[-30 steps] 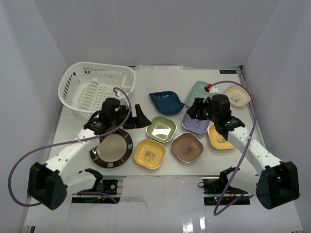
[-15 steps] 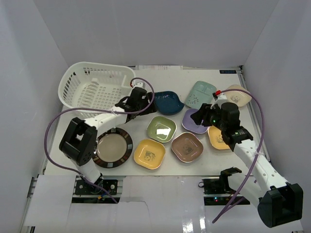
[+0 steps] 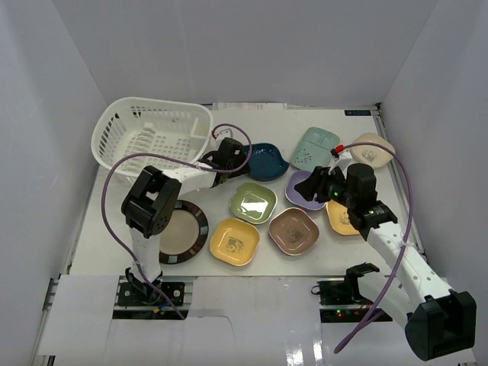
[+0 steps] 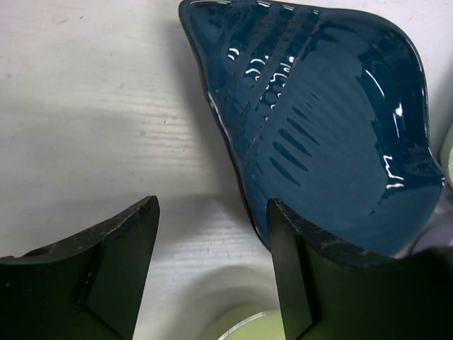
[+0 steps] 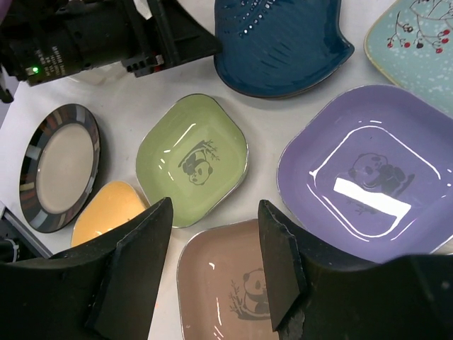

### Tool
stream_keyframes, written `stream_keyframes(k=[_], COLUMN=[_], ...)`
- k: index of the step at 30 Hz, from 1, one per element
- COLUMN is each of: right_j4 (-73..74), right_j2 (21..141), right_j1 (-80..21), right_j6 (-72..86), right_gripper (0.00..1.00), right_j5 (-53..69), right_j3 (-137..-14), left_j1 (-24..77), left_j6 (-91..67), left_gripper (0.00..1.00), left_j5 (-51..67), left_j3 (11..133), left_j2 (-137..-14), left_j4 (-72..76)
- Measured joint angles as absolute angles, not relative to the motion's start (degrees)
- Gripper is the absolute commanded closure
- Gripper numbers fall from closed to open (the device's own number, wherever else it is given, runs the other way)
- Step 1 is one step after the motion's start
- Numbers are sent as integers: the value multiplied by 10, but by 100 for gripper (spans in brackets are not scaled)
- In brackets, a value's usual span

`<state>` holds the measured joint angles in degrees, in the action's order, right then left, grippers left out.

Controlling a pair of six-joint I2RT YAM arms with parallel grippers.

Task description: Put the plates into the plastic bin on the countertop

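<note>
A dark blue leaf-shaped plate (image 4: 325,127) lies on the countertop (image 3: 114,191) right of the white plastic bin (image 3: 152,133). My left gripper (image 4: 212,205) is open at this plate's left rim (image 3: 265,160), one finger over the dish, the other over bare table. My right gripper (image 5: 212,248) hangs open above the purple plate, holding nothing. Around it lie the green plate (image 5: 192,159), brown-pink plate and yellow plate (image 5: 106,212). The round dark-rimmed plate (image 3: 179,232) sits near the left arm's base.
A mint plate (image 3: 315,147) and a cream plate (image 3: 372,149) lie at the back right. Another yellow dish (image 3: 343,217) is partly under my right arm. White walls close in the table on three sides.
My left arm swung from beside the round plate across to the dark blue plate, and its jaws narrowed. My right gripper shifted slightly forward over the purple plate.
</note>
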<state>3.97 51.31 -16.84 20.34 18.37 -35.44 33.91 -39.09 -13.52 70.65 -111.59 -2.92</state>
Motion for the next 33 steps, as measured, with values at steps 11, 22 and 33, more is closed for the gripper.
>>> stream_keyframes(k=[11, 22, 33], right_j4=[30, 19, 15], right_j2=[516, 536, 512], right_j1=[-168, -168, -168], right_j6=[207, 216, 229], right_gripper=[42, 32, 32], right_j5=[190, 171, 165], right_j3=[-339, -338, -341], left_j1=[340, 340, 312], left_j6=[-423, -422, -354], left_gripper=[89, 100, 100], left_j5=[-128, -134, -107], left_j3=[753, 743, 783], left_j2=[-1186, -1155, -972], left_j4=[23, 40, -2])
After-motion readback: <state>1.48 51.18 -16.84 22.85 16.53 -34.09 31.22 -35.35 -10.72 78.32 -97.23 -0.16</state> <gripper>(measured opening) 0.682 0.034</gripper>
